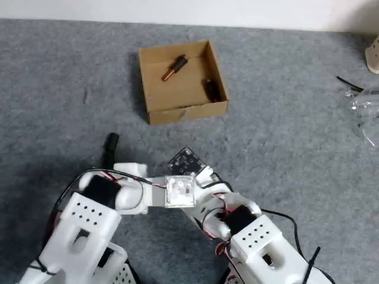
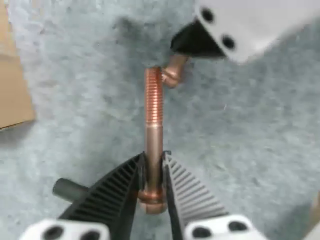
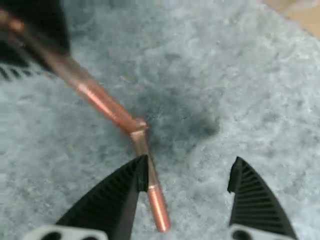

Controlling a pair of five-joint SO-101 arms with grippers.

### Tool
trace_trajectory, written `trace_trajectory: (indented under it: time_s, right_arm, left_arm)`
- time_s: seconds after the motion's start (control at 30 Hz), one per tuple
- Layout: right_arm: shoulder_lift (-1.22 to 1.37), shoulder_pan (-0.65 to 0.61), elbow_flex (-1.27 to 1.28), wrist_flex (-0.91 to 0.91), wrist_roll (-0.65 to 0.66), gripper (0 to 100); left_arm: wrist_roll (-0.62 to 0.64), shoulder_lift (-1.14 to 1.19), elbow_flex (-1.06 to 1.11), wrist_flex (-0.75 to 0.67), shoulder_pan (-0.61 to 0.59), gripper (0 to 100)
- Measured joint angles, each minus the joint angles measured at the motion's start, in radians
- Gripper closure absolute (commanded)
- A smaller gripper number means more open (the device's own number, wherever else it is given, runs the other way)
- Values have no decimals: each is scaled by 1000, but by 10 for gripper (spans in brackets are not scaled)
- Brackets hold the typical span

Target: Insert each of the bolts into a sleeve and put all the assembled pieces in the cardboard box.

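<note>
Progress check. The cardboard box (image 1: 186,111) holds two pieces: one with a copper end showing from a dark body (image 1: 174,67) near the box's far wall, and one all dark (image 1: 211,89) against its side wall. We take both for finished bolt-and-sleeve assemblies, though the second is too dark to confirm.

Outside the box, on the grey carpet (image 1: 284,148):
- Both arms meet on the near side of the box, well apart from its front wall.
- The left gripper (image 2: 153,162) pinches a copper bolt (image 2: 153,115) just above its head, with the threaded end pointing away from the jaws.
- A second bolt (image 3: 150,195) touches that threaded tip with its head.
- The right gripper (image 3: 187,167) has its jaws spread. The second bolt lies against one finger (image 3: 135,175) and is not clamped between the two.
- One black sleeve (image 1: 111,144) lies loose, nearer the box than the grippers and off to the left arm's side. It touches neither bolt.

Our judgement:
- Two pieces are done, and at least two bolts remain unsleeved.
- We count only one free sleeve, and we cannot tell whether another lies hidden under the arms.
- The held bolt is at another bolt, not at a sleeve, so insertion has not begun for it.
- Left to do: sleeve each bolt, then carry both pieces to the box.
</note>
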Motion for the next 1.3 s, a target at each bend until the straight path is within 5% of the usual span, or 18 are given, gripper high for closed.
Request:
trace_trajectory:
  time_s: [0.3, 0.93, 1.3]
  right_arm:
    - [0, 2, 2, 0, 0, 752]
    - [0, 259, 2, -83, -41, 752]
    - [0, 267, 2, -87, -48, 752]
  left_arm:
    - [-18, 0, 3, 35, -63, 994]
    - [-18, 0, 71, 32, -152, 994]
    - [-18, 0, 226, -150, -150, 994]
